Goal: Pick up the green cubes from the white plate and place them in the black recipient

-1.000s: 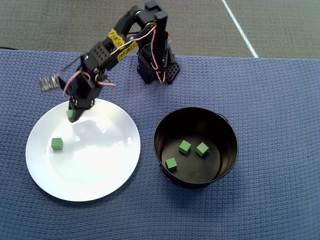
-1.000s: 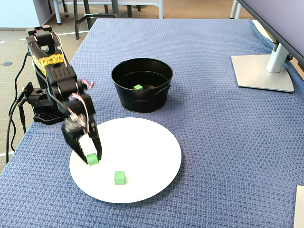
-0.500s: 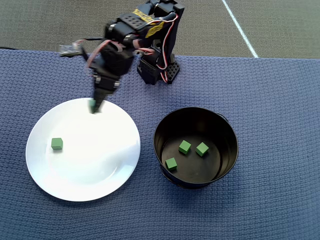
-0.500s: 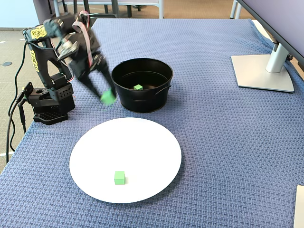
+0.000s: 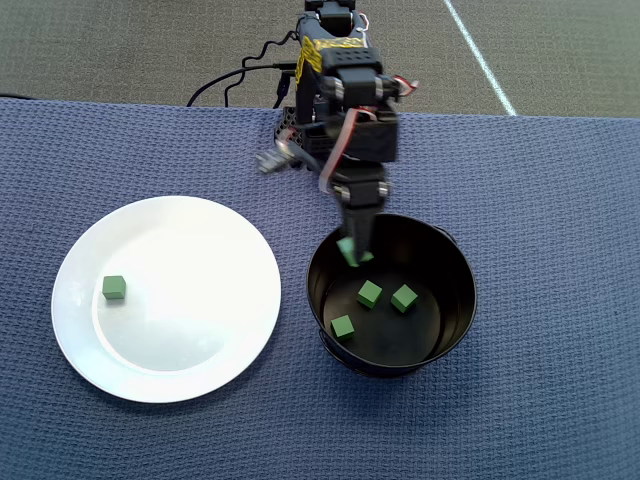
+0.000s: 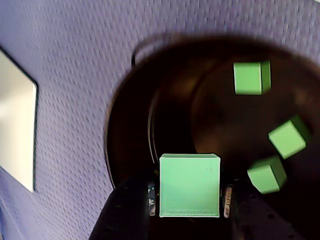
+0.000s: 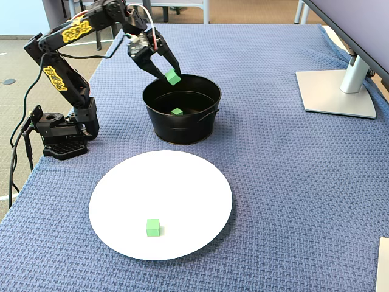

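My gripper is shut on one green cube and holds it over the black recipient, just inside the rim nearest the arm's base. In the wrist view the cube fills the gap between the two fingers, with the pot below. Three green cubes lie on the pot's floor. The fixed view shows the held cube above the pot's rim. One more green cube rests on the left part of the white plate.
The arm's base stands at the table's edge behind the plate, with cables trailing off it. A grey monitor stand sits at the far right in the fixed view. Blue woven cloth covers the table.
The gripper has lifted a cube off the plate's far edge and swung it across to above the black pot. The other plate cube and the pot's cubes have not moved.
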